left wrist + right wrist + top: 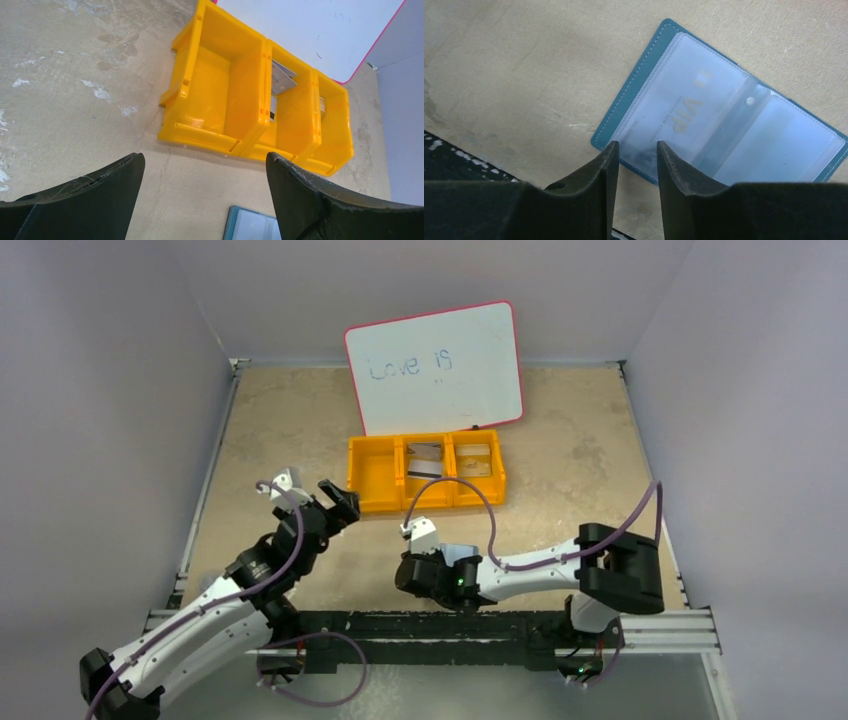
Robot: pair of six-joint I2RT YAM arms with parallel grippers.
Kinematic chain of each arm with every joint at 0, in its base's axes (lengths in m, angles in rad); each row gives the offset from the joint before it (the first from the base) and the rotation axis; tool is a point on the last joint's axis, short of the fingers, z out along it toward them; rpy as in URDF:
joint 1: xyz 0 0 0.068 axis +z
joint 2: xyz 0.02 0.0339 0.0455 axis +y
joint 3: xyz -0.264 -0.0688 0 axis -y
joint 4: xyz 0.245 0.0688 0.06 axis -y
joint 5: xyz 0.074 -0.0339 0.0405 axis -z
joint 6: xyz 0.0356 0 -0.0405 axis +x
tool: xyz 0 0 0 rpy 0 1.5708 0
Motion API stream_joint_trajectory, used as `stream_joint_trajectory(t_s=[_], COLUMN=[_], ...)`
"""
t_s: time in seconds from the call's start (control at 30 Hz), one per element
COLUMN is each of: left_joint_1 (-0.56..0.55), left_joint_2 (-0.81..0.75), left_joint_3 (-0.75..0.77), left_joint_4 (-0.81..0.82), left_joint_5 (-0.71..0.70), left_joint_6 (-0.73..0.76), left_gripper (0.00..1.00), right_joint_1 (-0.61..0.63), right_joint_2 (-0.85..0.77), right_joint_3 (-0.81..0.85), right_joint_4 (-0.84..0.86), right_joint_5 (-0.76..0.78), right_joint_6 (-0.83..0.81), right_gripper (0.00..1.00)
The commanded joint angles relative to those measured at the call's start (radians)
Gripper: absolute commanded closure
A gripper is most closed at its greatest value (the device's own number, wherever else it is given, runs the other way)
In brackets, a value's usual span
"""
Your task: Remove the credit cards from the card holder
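My right tool [638,146]: fingers narrowly apart, gripping nothing, above edge of card holder [724,125], lying open flat on desk [514,75], VIP card [684,117] in sleeve. My left tool [205,162]: spread wide, facing orange bin [200,132].

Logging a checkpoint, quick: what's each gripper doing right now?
Left gripper: wide open, empty.
Right gripper: open, jaws narrowly apart above the card holder, nothing visibly held.
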State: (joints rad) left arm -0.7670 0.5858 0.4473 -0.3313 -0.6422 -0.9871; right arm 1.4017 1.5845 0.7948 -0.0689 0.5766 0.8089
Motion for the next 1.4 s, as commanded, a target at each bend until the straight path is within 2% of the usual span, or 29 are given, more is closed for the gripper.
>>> stream_joint_trajectory(t_s=[0.0,0.13,0.3,0.43,0.63,0.9,1.03,1.17,1.23,1.3,1.37], left_joint_1=[-0.001,0.0,-0.001,0.0,0.0,-0.001,0.0,-0.001,-0.001,0.0,0.0], left_joint_2=[-0.033,-0.036,-0.031,-0.022,-0.01,0.107,0.194,0.289,0.318,0.328,0.319], left_joint_3=[0.045,0.049,0.045,0.045,0.037,0.047,0.057,0.073,0.075,0.066,0.057], left_joint_4=[-0.003,-0.019,-0.014,-0.008,-0.001,0.062,0.149,0.186,0.179,0.166,0.129], left_joint_5=[-0.039,-0.045,-0.042,-0.037,-0.023,0.1,0.264,0.395,0.41,0.385,0.317], left_joint_6=[-0.011,-0.009,-0.011,-0.009,-0.011,0.057,0.132,0.161,0.146,0.117,0.076], left_gripper=[0.09,0.09,0.09,0.09,0.09,0.11,0.21,0.29,0.34,0.36,0.37], right_joint_1=[0.002,0.001,0.001,0.0,-0.012,-0.036,-0.047,-0.062,-0.07,-0.075,-0.076], right_joint_2=[0.068,0.122,0.137,0.111,0.052,-0.046,-0.09,-0.154,-0.198,-0.235,-0.242], right_joint_3=[0.03,0.037,0.039,0.02,-0.015,-0.031,-0.047,-0.049,-0.053,-0.065,-0.061], right_joint_4=[-0.042,-0.096,-0.149,-0.159,-0.18,-0.243,-0.246,-0.179,-0.121,-0.045,-0.007], right_joint_5=[0.029,0.042,0.072,0.094,0.1,0.133,0.137,0.084,0.046,-0.002,-0.035], right_joint_6=[0.016,0.062,0.125,0.16,0.22,0.266,0.269,0.202,0.163,0.12,0.121], right_gripper=[0.63,0.64,0.83,0.93,0.96,0.94,0.92,0.88,0.83,0.69,0.61])
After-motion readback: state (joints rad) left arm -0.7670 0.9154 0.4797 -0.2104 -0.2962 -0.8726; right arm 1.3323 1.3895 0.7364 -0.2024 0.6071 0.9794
